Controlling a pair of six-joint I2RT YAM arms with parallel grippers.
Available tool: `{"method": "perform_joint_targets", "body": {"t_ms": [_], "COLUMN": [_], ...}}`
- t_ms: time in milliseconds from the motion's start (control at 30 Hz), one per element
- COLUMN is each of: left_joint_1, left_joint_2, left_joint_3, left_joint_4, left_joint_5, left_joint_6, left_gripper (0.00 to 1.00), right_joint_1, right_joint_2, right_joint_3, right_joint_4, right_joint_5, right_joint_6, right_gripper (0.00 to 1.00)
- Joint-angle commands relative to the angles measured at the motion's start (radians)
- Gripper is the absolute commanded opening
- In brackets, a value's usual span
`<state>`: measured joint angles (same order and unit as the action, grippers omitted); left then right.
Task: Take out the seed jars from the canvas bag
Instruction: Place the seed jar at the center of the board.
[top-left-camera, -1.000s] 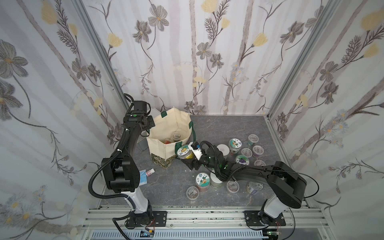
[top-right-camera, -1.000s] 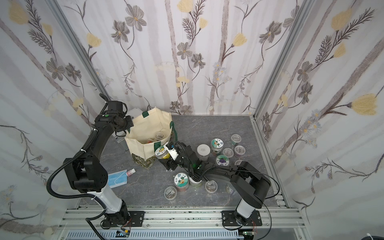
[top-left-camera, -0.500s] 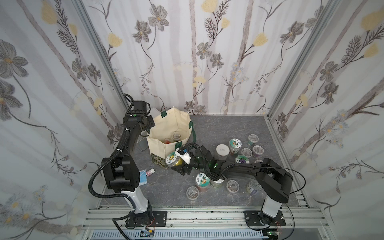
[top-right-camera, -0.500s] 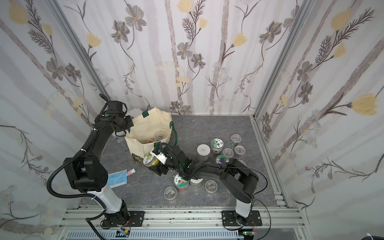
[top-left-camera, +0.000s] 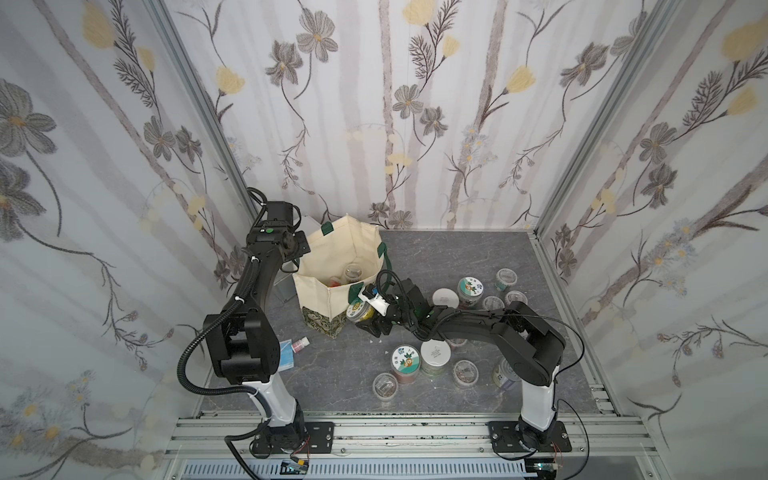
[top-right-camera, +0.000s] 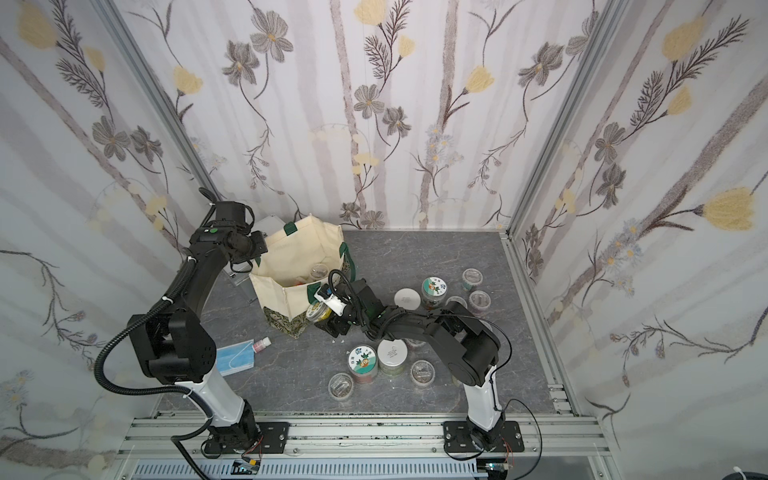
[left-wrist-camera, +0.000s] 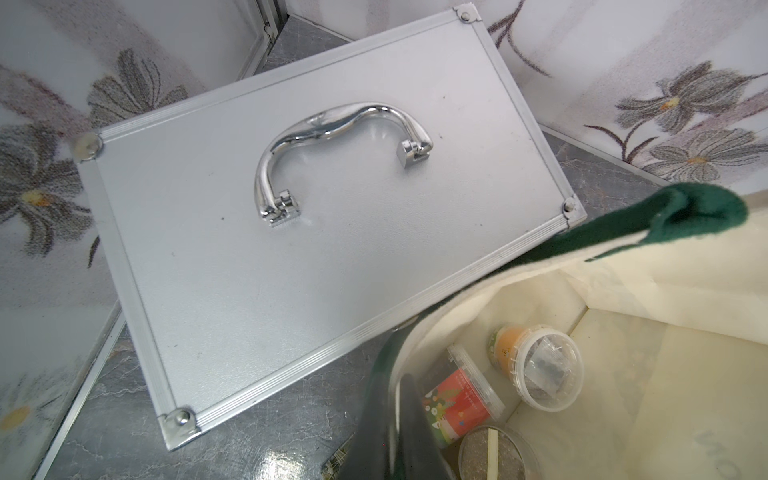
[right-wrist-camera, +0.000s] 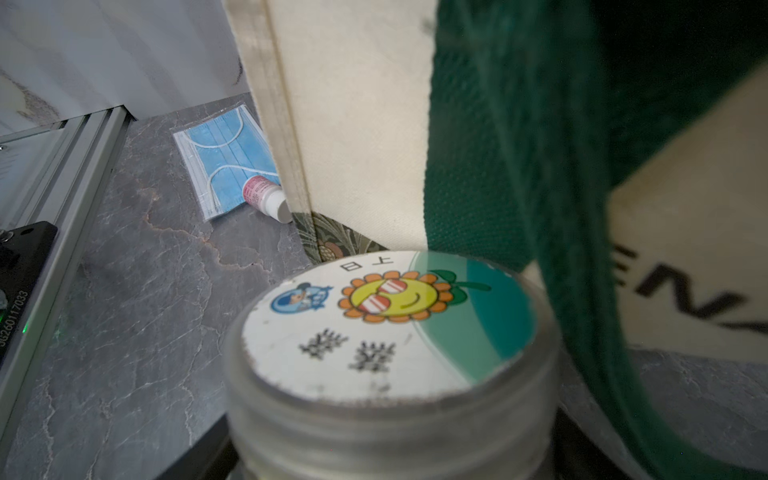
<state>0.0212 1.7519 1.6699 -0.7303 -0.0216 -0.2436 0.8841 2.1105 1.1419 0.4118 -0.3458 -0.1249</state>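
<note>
The cream canvas bag (top-left-camera: 318, 293) (top-right-camera: 276, 297) stands open at the back left. My left gripper (top-left-camera: 301, 249) (left-wrist-camera: 388, 432) is shut on the bag's rim by a green handle. Inside lie seed jars: a clear one (left-wrist-camera: 544, 370), a red-labelled one (left-wrist-camera: 457, 403) and a third (left-wrist-camera: 494, 457). My right gripper (top-left-camera: 369, 318) (right-wrist-camera: 390, 461) is shut on a seed jar with a sunflower sticker lid (top-left-camera: 357, 311) (right-wrist-camera: 386, 328), outside the bag beside its front right corner. Several more jars stand on the table, such as those in a top view (top-left-camera: 405, 362) (top-left-camera: 471, 287).
A silver metal case (left-wrist-camera: 311, 208) lies behind the bag in the back left corner. A blue face mask (top-left-camera: 284, 353) (right-wrist-camera: 224, 166) and a tiny pink-labelled bottle (top-left-camera: 300, 344) (right-wrist-camera: 266, 197) lie left of the bag's front corner. The jars crowd the table's right half.
My right gripper carried the sunflower jar leftward along the bag's front corner, then back a little to the right. The left arm and the bag have not moved.
</note>
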Motion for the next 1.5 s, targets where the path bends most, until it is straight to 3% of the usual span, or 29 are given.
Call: {"method": "perform_joint_targets", "body": {"t_ms": [0,600,1100,1467], "left_joint_1": [0.0,0.0,0.0,0.0], "left_joint_2": [0.007,0.009,0.011,0.008], "left_joint_3": [0.005,0.008,0.008,0.01], "left_joint_4": [-0.018,-0.02,-0.019,-0.02], "left_joint_5": [0.012,0.02,0.025,0.031], "left_joint_6": [-0.01,-0.011,-0.013,-0.014], "left_gripper": [0.0,0.0,0.0,0.0], "right_joint_1": [-0.012,-0.033,-0.034,-0.036], "right_joint_2": [0.028,0.103,0.042,-0.045], "right_joint_3": [0.025,0.056,0.012,-0.03], "right_joint_4": [0.014,-0.028,-0.039,-0.05], "right_joint_5": [0.002,0.03,0.06,0.075], "right_joint_6": [-0.03,-0.077,-0.074,-0.06], "right_gripper": [0.68,0.76,0.92,0.93]}}
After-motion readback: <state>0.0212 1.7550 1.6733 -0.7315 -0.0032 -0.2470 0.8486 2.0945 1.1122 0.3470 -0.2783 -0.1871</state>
